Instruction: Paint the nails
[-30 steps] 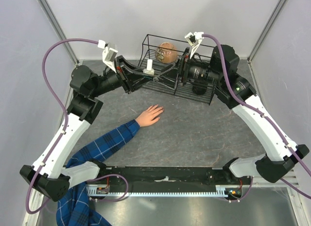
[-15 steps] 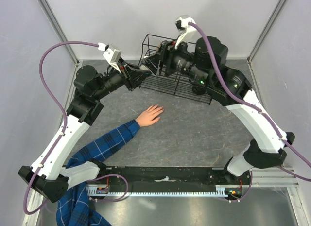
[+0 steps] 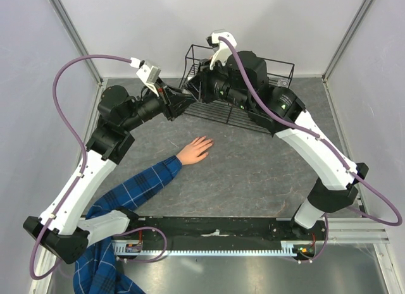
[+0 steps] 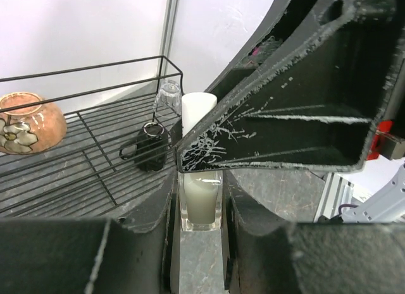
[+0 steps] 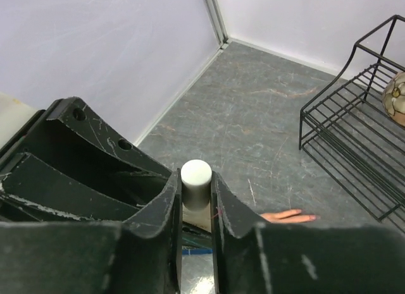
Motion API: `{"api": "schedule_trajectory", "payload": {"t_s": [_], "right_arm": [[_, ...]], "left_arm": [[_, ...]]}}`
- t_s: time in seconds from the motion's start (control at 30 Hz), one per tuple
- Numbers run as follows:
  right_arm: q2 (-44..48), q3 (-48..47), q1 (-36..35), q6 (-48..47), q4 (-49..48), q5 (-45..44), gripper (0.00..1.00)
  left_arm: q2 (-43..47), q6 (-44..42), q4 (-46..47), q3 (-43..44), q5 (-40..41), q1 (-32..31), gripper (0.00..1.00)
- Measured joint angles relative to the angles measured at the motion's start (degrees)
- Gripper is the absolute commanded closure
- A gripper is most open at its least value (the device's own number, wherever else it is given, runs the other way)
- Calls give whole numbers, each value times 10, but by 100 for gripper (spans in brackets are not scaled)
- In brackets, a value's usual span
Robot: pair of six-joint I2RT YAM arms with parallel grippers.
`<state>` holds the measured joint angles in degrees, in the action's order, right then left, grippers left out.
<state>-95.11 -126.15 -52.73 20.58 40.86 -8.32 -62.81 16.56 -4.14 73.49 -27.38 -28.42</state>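
Blue plaid sleeve (image 3: 136, 186) lay left, its pale hand (image 3: 195, 150) flat on the table (image 3: 253, 164), nails (image 3: 209, 142) too small to make out. My left gripper (image 4: 200, 208) pinched a clear bottle (image 4: 201, 202) of whitish liquid; my right gripper (image 5: 196, 194) squeezed its white cap (image 5: 196, 175). The wire basket (image 5: 354, 161) held a flowered bowl (image 4: 25, 120), a glass (image 4: 168, 95), a dark cup (image 4: 149, 148).

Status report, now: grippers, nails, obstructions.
Left gripper shut on bottle. Right gripper shut on its white cap, not yet off. Nails on hand flat on table, away from both grippers. Wire rack close beside bottle.
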Motion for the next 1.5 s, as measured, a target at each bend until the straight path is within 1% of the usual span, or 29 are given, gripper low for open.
{"api": "schedule_trajectory", "payload": {"t_s": [0.03, 0.1, 0.2, 0.23, 0.3, 0.37, 0.43, 0.47, 0.53, 0.57, 0.63, 0.67, 0.7, 0.77, 0.8, 0.87, 0.9, 1.03, 1.07, 1.1, 1.2, 1.27, 1.33, 1.37, 1.43, 1.47, 1.5], "right_arm": [[1, 1, 0, 1, 0, 3, 100], [6, 9, 1, -5, -2, 7, 100], [36, 52, 6, -17, -22, 34, 100], [51, 74, 14, -22, -36, 53, 100], [92, 131, 36, -31, -81, 136, 100], [137, 205, 71, -18, -154, 249, 100], [179, 277, 108, 20, -248, 377, 100], [188, 292, 120, 35, -279, 424, 100], [189, 299, 136, 56, -330, 497, 100], [187, 303, 142, 64, -348, 522, 100], [187, 311, 148, 76, -370, 549, 100], [187, 315, 151, 82, -376, 559, 92], [187, 318, 152, 85, -379, 565, 68], [187, 317, 155, 87, -367, 559, 60], [186, 310, 155, 81, -350, 552, 46], [179, 273, 155, 63, -275, 512, 32], [176, 253, 155, 59, -245, 491, 26], [174, 207, 155, 59, -166, 392, 20], [175, 202, 155, 63, -156, 371, 19], [174, 195, 153, 66, -141, 345, 16], [154, 149, 141, 69, -89, 270, 15], [130, 106, 118, 63, -56, 218, 16], [100, 56, 81, 52, -29, 158, 22], [87, 38, 66, 47, -21, 139, 30], [66, 12, 42, 38, -4, 105, 37], [58, 3, 34, 36, 6, 92, 43], [51, -3, 29, 33, 13, 79, 46]], "left_arm": [[0, 0, 0, 0, -2, 0, 98], [0, 1, 0, 0, -12, 1, 98], [0, 11, 1, 0, -46, 3, 98], [-1, 19, 4, 0, -63, 4, 98], [-2, 41, 26, -2, -115, 9, 98], [-5, 95, 83, -10, -182, 13, 98], [-17, 179, 185, -24, -253, 15, 98], [-27, 221, 233, -26, -279, 15, 98], [-61, 332, 371, -26, -334, 15, 98], [-73, 374, 420, -26, -351, 15, 98], [-85, 417, 467, -26, -374, 17, 98], [-87, 422, 467, -26, -379, 17, 98], [-84, 419, 456, -26, -381, 17, 98], [-69, 364, 379, -19, -370, 17, 98], [-61, 326, 325, -12, -354, 17, 98], [-47, 242, 224, 12, -295, 17, 98], [-40, 196, 167, 31, -252, 17, 98], [-15, 78, 56, 60, -130, 8, 98], [-9, 61, 41, 60, -111, 3, 98], [-4, 42, 26, 60, -90, -4, 98], [-1, 1, -6, 60, -37, -24, 98], [-4, -18, -21, 59, -12, -36, 98], [-9, -34, -35, 60, 9, -49, 98], [-11, -38, -36, 60, 14, -53, 98], [-17, -45, -39, 60, 24, -61, 98], [-21, -47, -41, 60, 29, -64, 98], [-23, -50, -43, 60, 33, -66, 98]]}}
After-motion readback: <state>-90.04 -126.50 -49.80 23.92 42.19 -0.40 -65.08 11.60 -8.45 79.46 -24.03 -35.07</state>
